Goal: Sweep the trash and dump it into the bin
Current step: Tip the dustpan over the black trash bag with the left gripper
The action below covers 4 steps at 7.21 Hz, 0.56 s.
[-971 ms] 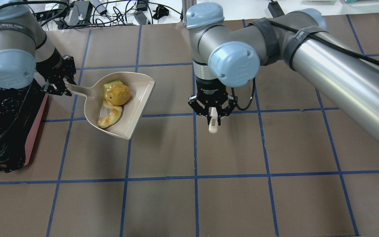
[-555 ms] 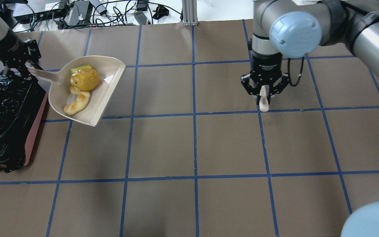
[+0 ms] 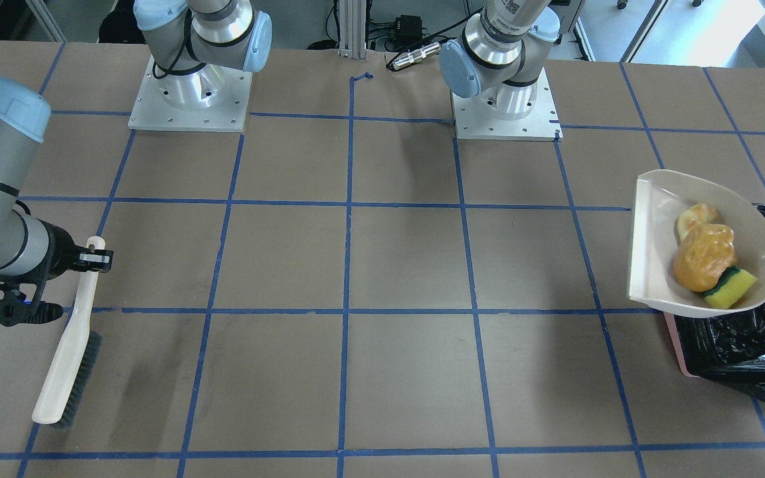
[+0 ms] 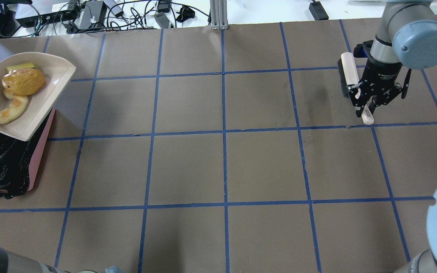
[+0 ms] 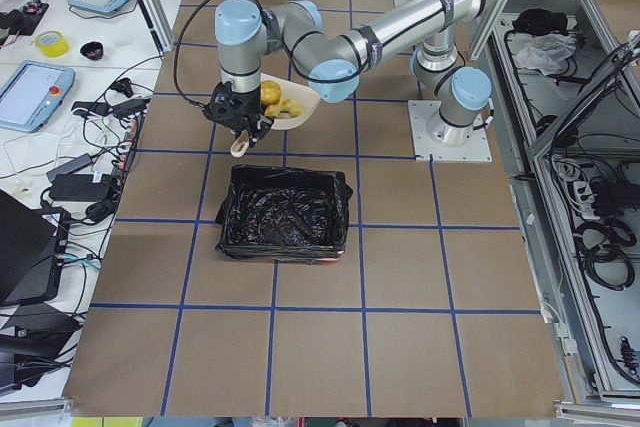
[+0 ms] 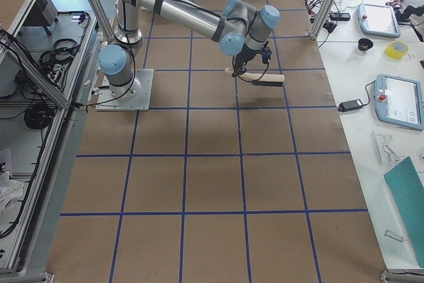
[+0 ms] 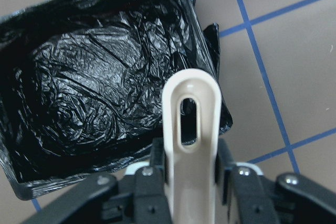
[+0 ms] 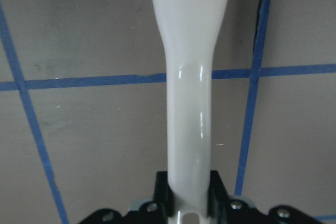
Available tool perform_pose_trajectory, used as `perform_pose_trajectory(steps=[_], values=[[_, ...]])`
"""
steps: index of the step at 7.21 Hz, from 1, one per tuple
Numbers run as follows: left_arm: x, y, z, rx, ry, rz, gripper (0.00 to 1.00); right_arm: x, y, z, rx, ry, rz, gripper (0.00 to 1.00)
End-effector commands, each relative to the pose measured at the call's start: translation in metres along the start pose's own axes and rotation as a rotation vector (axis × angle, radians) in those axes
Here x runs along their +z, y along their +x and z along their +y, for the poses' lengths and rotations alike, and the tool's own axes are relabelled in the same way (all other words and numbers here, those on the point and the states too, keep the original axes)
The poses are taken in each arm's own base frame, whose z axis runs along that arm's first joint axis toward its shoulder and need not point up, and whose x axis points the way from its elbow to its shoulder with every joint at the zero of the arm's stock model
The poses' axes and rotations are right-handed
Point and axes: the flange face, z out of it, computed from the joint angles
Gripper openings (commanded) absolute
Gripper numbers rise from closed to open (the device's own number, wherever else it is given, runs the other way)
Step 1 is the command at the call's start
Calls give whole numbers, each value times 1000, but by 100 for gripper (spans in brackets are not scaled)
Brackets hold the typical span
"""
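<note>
now dustpan [image 4: 49, 96] holds trash [image 4: 23, 81] over bin [image 4: 39, 151], mouth facing mid-table; left jaws clamp handle [image 7: 203, 156], right jaws brush [image 3: 70, 345].

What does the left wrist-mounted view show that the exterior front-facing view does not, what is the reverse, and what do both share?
Only the left wrist-mounted view: the inside of the bin, its black liner with no trash in the visible part, and the left gripper clamped on the slotted handle end of the dustpan. Only the front-facing view: the croissant, bread lump and sponge lying in the pan, and the right gripper holding the brush. Both: the bin, the dustpan's handle and the taped brown table.
</note>
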Motion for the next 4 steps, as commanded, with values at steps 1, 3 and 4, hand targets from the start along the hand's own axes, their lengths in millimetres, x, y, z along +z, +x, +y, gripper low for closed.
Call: perform_pose_trajectory(steps=[1,3,4], values=[[5,-5,-61,100,41,15,0,41,40,-4,-52,60,5,0],[32,-8,-115,199,89,41,0,51,43,-3,-54,46,3,0],[51,-3,-127,230,95,88,0,55,43,-2,-46,37,-1,0]])
